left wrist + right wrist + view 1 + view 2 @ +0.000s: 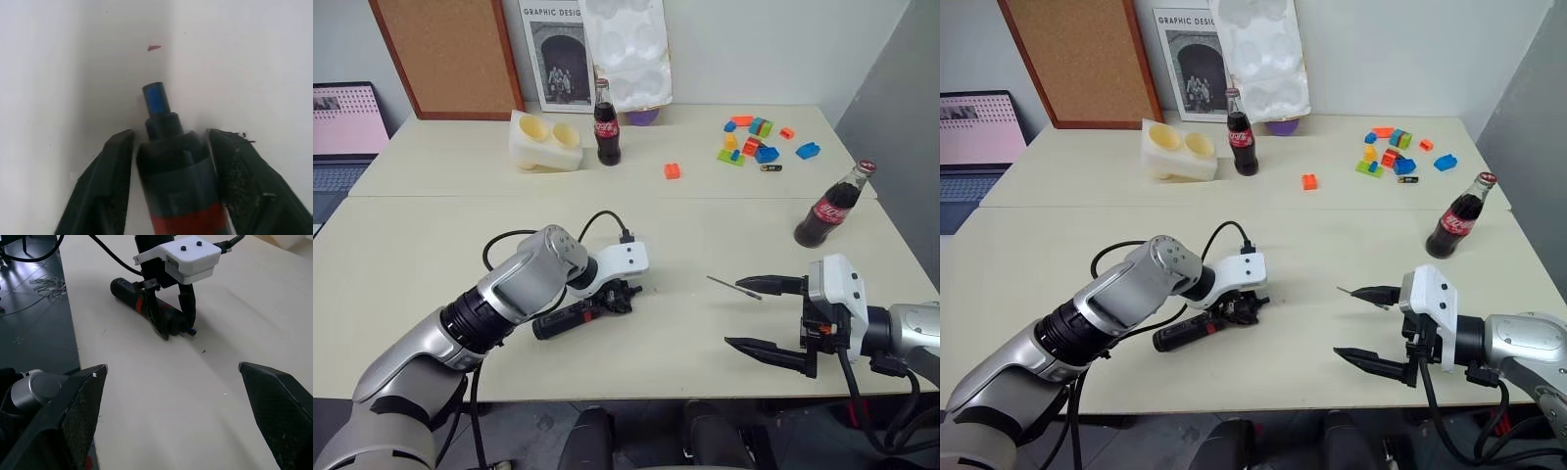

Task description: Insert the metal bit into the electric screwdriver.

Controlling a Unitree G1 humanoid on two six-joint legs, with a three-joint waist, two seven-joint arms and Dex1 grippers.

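Right gripper [766, 315] nearest, jaws wide apart and empty; metal bit [734, 287] lies on the table [705, 235] just beside its upper finger. Left gripper [1234, 311] jaws clamped on the electric screwdriver [173, 171] near its nose. Risks: screwdriver pivoting in that grip; thin bit skidding when pinched.

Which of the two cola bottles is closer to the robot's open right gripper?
The cola bottle at the table's right edge, red cap on, just beyond the right gripper; the other bottle stands far back by the poster.
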